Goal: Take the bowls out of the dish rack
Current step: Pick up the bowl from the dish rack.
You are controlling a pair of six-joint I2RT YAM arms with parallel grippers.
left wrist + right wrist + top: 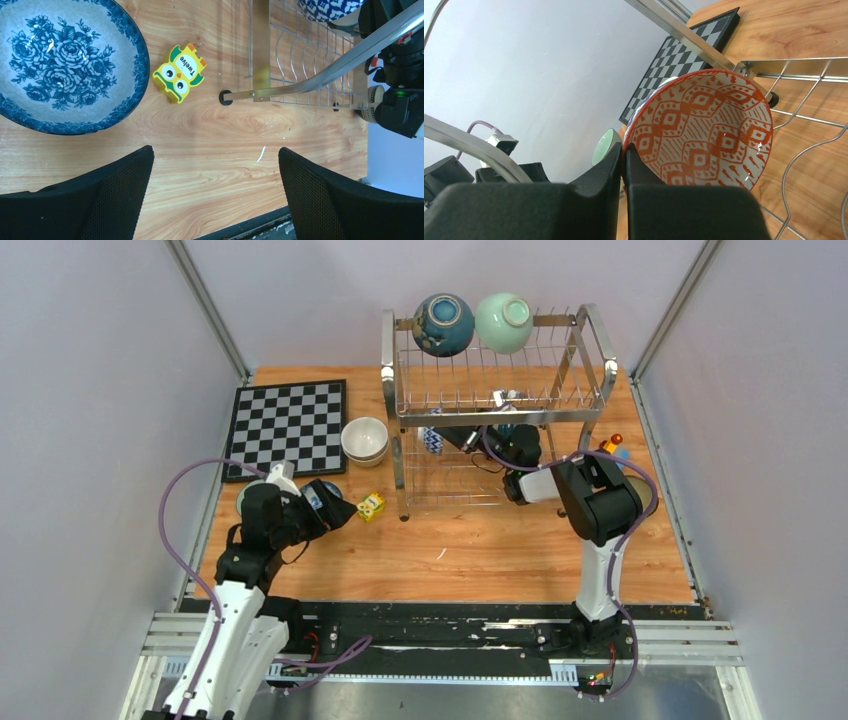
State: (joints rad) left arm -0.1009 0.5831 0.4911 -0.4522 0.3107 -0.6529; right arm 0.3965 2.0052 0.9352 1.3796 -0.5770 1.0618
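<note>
Chessboard (287,427) lies flat at far left of worktop (480,550). Left fingers (100,200) spread wide, holding nothing, over bare wood. Blue floral bowl (65,65) sits on the worktop just beside them, with the yellow owl block (180,73) right of it. Stacked cream bowls (365,440) sit between chessboard and dish rack (597,338). Top tier holds dark blue bowl (443,324) and mint bowl (504,322), both upside down at the back. Lower tier holds blue-patterned bowl (431,439). Right fingers (589,200) are pinched on the rim of the red-patterned bowl (704,130), which is tilted inside the rack.
</note>
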